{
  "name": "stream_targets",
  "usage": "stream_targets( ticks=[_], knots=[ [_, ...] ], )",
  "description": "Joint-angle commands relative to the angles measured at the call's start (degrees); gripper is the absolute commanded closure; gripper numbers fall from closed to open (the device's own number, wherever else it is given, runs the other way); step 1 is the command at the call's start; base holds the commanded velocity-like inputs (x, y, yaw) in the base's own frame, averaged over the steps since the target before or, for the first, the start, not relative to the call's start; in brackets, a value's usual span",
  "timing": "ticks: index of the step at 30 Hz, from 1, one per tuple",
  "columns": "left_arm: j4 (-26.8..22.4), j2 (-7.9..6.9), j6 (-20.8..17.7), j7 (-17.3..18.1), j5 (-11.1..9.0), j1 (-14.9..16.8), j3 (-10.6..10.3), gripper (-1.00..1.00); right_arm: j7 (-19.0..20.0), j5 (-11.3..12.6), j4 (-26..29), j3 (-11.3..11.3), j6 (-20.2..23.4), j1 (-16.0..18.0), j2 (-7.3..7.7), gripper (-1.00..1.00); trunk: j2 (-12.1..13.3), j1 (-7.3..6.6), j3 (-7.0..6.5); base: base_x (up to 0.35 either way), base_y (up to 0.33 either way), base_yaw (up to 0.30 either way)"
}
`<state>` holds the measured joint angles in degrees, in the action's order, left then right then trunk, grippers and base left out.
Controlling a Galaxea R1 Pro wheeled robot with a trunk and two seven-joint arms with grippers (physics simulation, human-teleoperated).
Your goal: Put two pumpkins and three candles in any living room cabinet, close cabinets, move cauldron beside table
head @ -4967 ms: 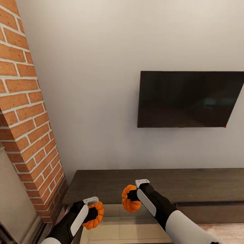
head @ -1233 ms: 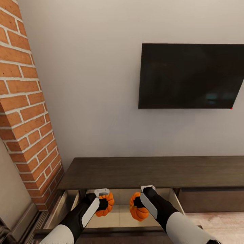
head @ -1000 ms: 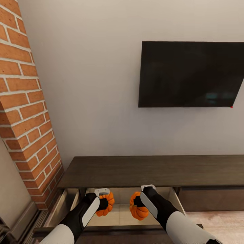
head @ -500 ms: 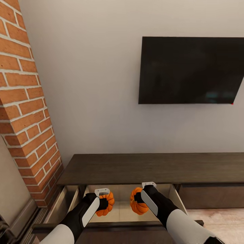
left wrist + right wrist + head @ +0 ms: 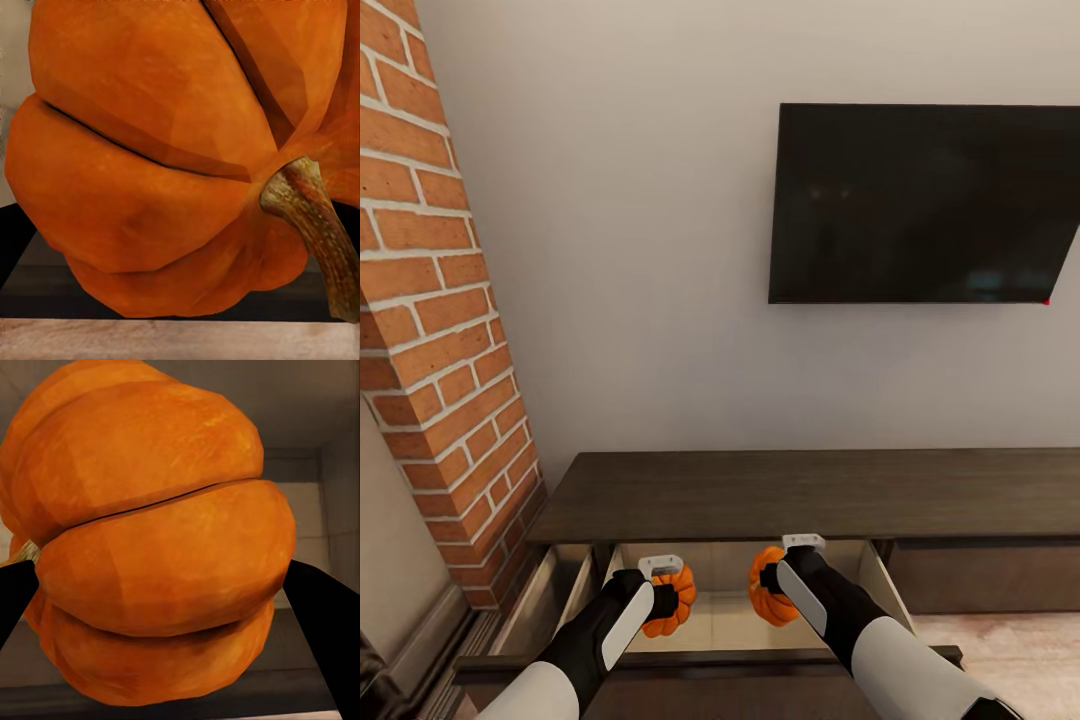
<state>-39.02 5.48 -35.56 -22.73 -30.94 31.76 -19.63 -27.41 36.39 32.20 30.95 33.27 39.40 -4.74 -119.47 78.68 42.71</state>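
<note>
The dark-brown cabinet (image 5: 800, 495) runs along the wall, and its left drawer (image 5: 710, 622) stands pulled out with a pale inside. My left gripper (image 5: 666, 600) is shut on a ribbed orange pumpkin (image 5: 675, 601) held above the drawer's left half. My right gripper (image 5: 768, 590) is shut on the other pumpkin (image 5: 767, 600), held over the drawer's right half. Up close, the left pumpkin (image 5: 172, 165) shows its brown stem and the right pumpkin (image 5: 157, 555) sits between two dark fingers (image 5: 326, 619). The candles, cauldron and table are out of view.
A red brick column (image 5: 430, 310) rises at the left, close to the cabinet's end. A black television (image 5: 925, 205) hangs on the white wall above the cabinet. A closed drawer front (image 5: 985, 578) lies to the right of the open one, with wood floor (image 5: 1010, 650) below.
The camera has tilted down and drawn nearer, so the open drawer shows. Both grippers, each holding its pumpkin, have moved forward over the drawer, the right one slightly further in the last half second.
</note>
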Motion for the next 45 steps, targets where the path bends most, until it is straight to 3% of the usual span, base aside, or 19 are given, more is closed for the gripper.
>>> stream_targets(
  ticks=[1, 43, 45],
  knots=[
    [-0.09, -0.04, -0.13, -0.65, -0.49, 0.05, -0.23, 1.00, -0.56, 0.61, 0.08, 0.34, 0.07, 0.06, 0.06, 1.00, -0.03, -0.01, 0.06, 0.000, 0.000, 0.000],
    [-0.10, -0.04, -0.13, -0.91, 0.09, 0.04, -0.32, 1.00, -0.60, 0.67, 0.14, 0.34, 0.22, 0.06, -0.01, 1.00, -0.03, -0.01, 0.06, 0.045, -0.031, 0.000],
    [-0.10, -0.08, -0.13, -0.91, 0.05, 0.05, -0.32, 1.00, -0.56, 0.69, 0.14, 0.34, 0.25, 0.06, -0.01, 1.00, -0.83, 0.43, 0.42, 0.000, 0.000, 0.000]
  ],
)
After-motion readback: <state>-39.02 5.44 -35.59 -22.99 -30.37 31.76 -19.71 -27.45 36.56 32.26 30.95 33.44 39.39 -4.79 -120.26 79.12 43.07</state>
